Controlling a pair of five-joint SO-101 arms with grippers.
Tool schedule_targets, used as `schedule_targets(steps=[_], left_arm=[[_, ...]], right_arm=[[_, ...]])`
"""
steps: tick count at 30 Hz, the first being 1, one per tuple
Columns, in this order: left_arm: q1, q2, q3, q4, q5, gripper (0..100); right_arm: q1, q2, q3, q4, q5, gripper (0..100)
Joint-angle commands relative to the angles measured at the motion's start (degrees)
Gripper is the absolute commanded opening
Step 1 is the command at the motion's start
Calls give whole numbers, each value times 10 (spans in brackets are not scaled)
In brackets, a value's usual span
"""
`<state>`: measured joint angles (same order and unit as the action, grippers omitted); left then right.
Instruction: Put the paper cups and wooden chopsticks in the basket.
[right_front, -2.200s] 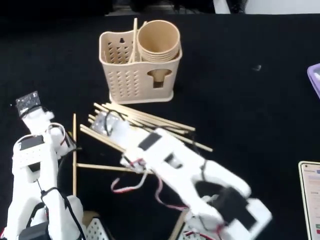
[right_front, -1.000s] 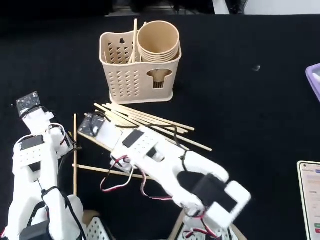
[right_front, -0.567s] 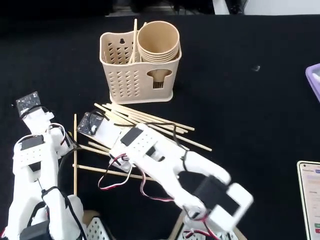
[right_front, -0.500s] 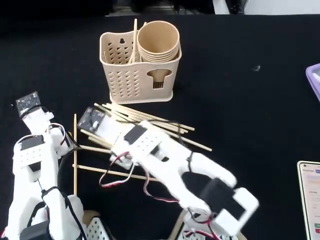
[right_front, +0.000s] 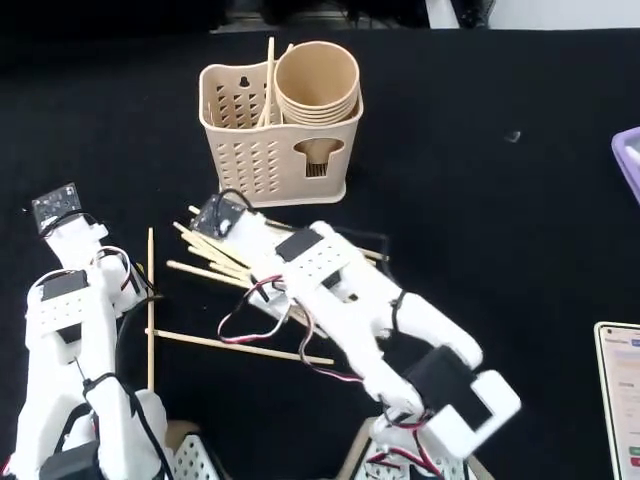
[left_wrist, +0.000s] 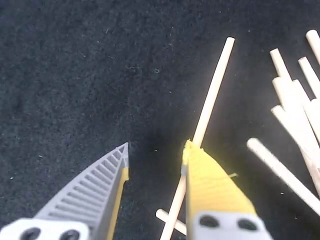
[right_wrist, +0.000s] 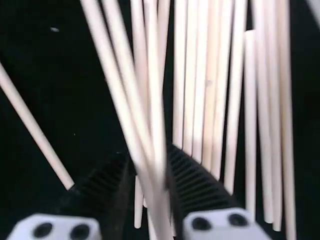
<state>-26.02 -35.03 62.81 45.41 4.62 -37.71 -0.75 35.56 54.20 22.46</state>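
Clenched at the right gripper (right_wrist: 148, 167) on a couple of wooden chopsticks (right_wrist: 150, 100) from the loose pile (right_front: 200, 270), at 6 o'clock of the basket (right_front: 260, 165); partly open at the left gripper (left_wrist: 155, 150), just beside a single chopstick (left_wrist: 210, 95) at 9 o'clock of that pile; likely light, stiff, smooth, apt to roll or pivot; best pinched near mid-length; paper cups (right_front: 317, 80) stacked in the basket already.
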Motion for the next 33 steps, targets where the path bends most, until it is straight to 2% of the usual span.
schedule_targets(steps=[1, 5, 16, 21, 29, 33], left_arm=[[-7, -4, -35, -2, 2, 180], [-7, -4, -35, -2, 2, 180], [-7, -4, -35, -2, 2, 180], [-7, -3, -36, -2, 2, 180], [-7, -3, -36, -2, 2, 180], [-7, -3, -36, -2, 2, 180]], right_arm=[[-30, 10, -23, -20, 4, 100], [-28, 7, -24, -37, 4, 7], [-41, 7, -23, -36, 4, 17], [-63, 14, -18, -53, 4, 119], [-66, 14, -14, -71, 4, 83], [-67, 14, -13, -68, 4, 110]])
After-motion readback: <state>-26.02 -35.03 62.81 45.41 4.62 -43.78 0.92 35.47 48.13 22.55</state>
